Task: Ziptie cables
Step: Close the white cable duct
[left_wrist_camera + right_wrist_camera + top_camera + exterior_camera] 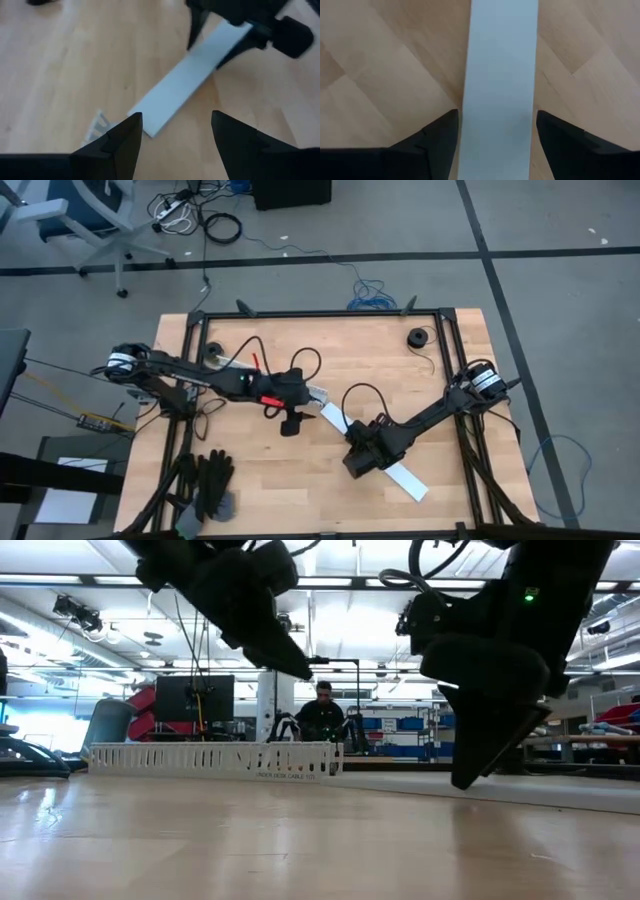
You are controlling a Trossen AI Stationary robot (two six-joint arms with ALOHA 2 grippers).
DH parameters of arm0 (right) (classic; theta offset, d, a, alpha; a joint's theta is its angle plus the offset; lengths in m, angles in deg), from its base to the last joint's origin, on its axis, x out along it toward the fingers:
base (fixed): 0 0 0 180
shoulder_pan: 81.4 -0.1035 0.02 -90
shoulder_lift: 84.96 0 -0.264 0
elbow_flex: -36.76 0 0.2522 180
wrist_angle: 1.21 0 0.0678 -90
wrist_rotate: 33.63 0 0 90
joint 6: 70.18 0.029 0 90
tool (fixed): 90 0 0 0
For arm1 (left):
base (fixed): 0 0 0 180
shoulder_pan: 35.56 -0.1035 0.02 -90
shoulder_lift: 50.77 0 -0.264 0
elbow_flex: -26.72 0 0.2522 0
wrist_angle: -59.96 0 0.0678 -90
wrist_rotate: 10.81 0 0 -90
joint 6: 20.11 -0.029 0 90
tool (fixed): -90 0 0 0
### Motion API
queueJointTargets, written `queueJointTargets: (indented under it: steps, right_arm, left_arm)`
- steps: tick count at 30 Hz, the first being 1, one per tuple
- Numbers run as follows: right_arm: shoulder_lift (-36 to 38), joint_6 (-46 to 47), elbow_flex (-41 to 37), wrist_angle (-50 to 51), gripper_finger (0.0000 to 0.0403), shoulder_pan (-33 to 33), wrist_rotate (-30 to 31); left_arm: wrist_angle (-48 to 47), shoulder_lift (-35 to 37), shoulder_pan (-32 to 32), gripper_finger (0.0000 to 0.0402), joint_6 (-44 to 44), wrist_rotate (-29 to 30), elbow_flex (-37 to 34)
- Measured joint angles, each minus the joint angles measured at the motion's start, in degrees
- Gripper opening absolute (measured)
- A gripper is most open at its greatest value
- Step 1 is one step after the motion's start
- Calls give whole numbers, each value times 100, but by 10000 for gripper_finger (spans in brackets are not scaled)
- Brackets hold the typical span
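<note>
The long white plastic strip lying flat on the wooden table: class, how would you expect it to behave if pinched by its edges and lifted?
The white strip looks thin and flat with straight edges, so probably light and fairly stiff, perhaps bowing a little along its length. Its smooth, plain face suggests it could slip. The right claw stands open astride it, so lifting at one spot may let an end droop or tilt.

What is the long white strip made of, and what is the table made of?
The long white strip looks like smooth plastic: flat, matte, evenly white with straight edges. It could be painted; the look leaves that open. The table looks like pale wood planks, with visible grain lines and joints between boards.
</note>
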Motion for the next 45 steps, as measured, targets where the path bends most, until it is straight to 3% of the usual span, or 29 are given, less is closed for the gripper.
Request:
queueJointTargets:
  steps: [10, 17, 24, 28, 32, 38, 45]
  right_arm:
    - [0, 196, 4, -99, 257, -17, 60]
    - [48, 199, 4, -131, 252, -58, 559]
    - [486, 165, 7, 142, 252, -504, 1470]
    - [839, 924, 6, 980, 248, -834, 1984]
    - [1332, 1896, -481, 1408, 242, -1102, 2044]
    - [2224, 2068, -2007, 79, 237, -1213, 1945]
    - [3367, -309, -3639, -2887, 237, -550, 1614]
  left_arm:
    - [299, -7, 205, 214, 35, -15, -478]
    - [666, -7, 207, 214, -172, 69, -495]
    - [892, -7, 218, 214, 23, 103, -493]
    - [785, -7, 223, 214, 147, 103, -493]
    - [762, -7, 255, 214, 149, 107, -493]
    - [812, -7, 255, 214, 35, 112, -493]
    - [994, -7, 192, 214, -181, 202, -489]
